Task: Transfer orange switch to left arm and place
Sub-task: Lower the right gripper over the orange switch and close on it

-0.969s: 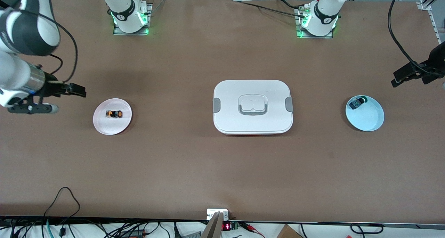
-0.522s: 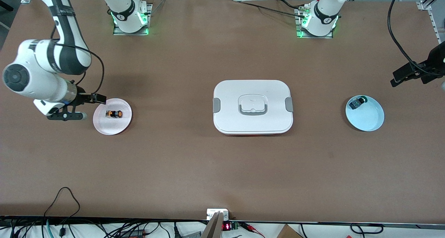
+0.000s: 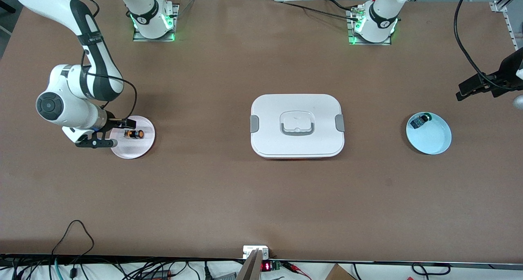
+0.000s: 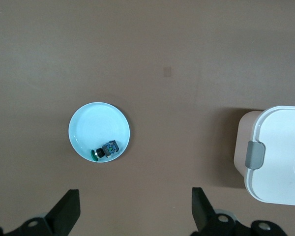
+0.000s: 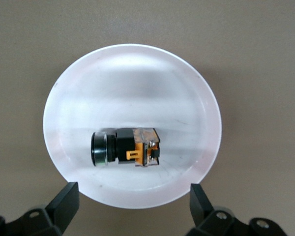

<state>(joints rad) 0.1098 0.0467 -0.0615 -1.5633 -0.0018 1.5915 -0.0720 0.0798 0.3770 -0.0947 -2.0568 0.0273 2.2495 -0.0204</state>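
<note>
The orange switch (image 3: 134,134) lies on its side on a pale pink plate (image 3: 135,149) toward the right arm's end of the table. In the right wrist view the switch (image 5: 125,147) rests in the plate (image 5: 132,73). My right gripper (image 3: 123,126) hangs open over the plate's rim, its fingers (image 5: 64,204) wide apart and empty, the switch just ahead of them. The white box (image 3: 297,125) stands at the table's middle. My left gripper (image 3: 470,88) is open and empty over bare table at the left arm's end; the left arm waits.
A light blue plate (image 3: 431,141) holds a dark component with a green tip (image 3: 417,121) near the left arm's end. Both show in the left wrist view, the plate (image 4: 96,123) and the component (image 4: 105,150), with the box's corner (image 4: 280,157) beside them.
My right arm has come down, bringing its open gripper over the pink plate's rim by the switch. The left gripper has barely moved.
</note>
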